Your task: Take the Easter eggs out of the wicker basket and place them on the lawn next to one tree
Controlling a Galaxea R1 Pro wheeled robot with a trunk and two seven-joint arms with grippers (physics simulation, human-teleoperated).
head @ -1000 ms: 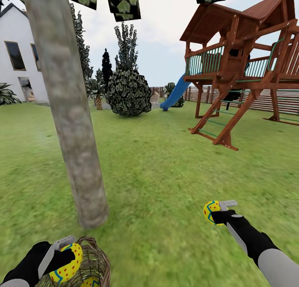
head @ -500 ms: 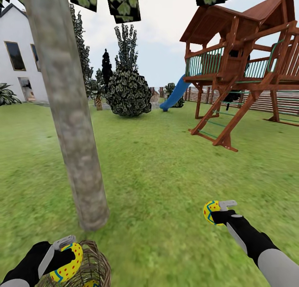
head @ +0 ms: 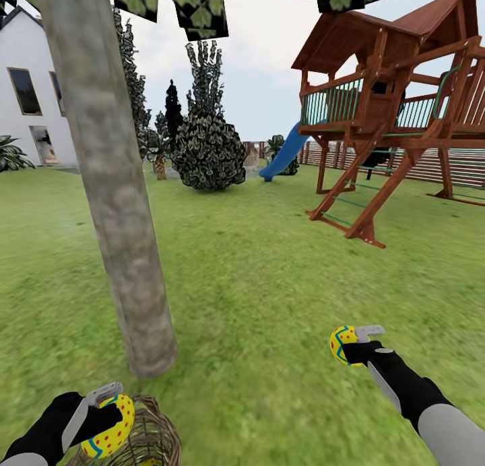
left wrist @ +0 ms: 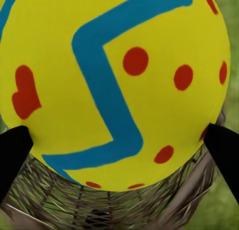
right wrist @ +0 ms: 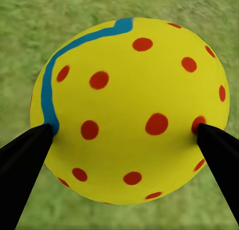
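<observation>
A yellow Easter egg (head: 112,431) with teal zigzag and red dots sits in my left gripper (head: 106,420), which is shut on it just above the wicker basket (head: 151,434) at the picture's lower edge. The left wrist view has this egg (left wrist: 114,85) between both black fingertips (left wrist: 14,149), with basket weave (left wrist: 99,206) below. My right gripper (head: 350,348) is shut on a second egg (head: 340,342), held over the lawn (head: 269,284) to the right of the tree (head: 114,203). Up close, that egg (right wrist: 129,110) hangs above grass (right wrist: 50,20). The basket's inside is cut off by the frame edge.
The trunk's base meets the grass just beyond the basket. A wooden play tower (head: 391,109) with a blue slide (head: 286,149) stands at the right rear. A round bush (head: 209,149) and a white house (head: 34,89) lie further back. Open grass spreads between trunk and tower.
The whole view has shifted slightly, so the trunk's base and the basket sit lower in the picture. Both grippers keep their eggs in the same pose.
</observation>
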